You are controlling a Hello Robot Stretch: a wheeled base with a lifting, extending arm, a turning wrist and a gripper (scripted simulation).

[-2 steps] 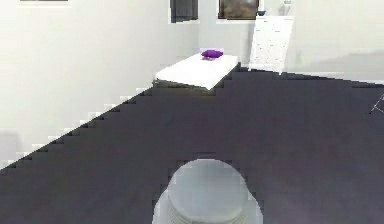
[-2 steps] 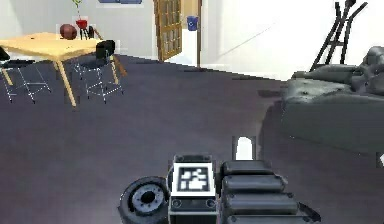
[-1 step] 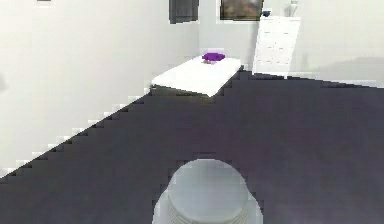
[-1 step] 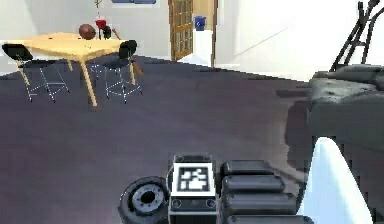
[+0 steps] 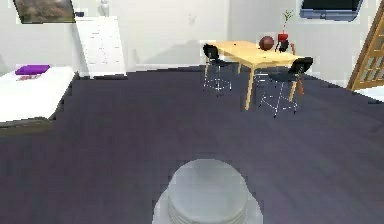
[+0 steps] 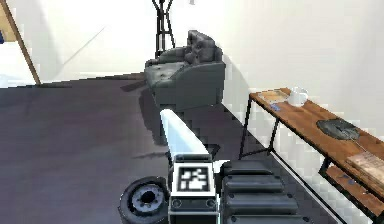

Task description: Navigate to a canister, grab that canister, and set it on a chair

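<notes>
Starting with the forward view, a wide stretch of dark floor (image 5: 150,120) is seen between the robot and the furniture. At the far right a wooden counter (image 5: 245,52) is flanked by black chairs (image 5: 290,72), and a dark red ball (image 5: 267,42) rests on its top. At the far left a white dresser (image 5: 100,45) stands against the wall, with a small pale thing (image 5: 103,9) on top that is too small to be named. Nearer on the left, a bed (image 5: 30,95) carries a purple item (image 5: 32,70).

In the arm side view, a dark grey armchair (image 6: 188,75) is placed at the far middle, with a lamp stand (image 6: 160,25) behind it. Along the right wall a long counter (image 6: 280,105) bears a white cup-like thing (image 6: 297,96) and a dark round dish (image 6: 338,127). Near the bottom edge the gripper (image 6: 147,198) is taken to be the dark body left of the marked white square (image 6: 193,180). Its far end cannot be made out, so whether anything is held cannot be told. A pale oblong (image 6: 182,135) runs out toward the armchair, and it cannot be settled whether this is the canister or part of the arm, so the canister's place is left uncertain.

Several failures are judged possible. A wrong small thing could be taken for the canister. The long counter could be struck if the base is turned carelessly near it. The seats tucked under the wooden counter look hard to reach, so a thing set there could be left on an edge and fall.
</notes>
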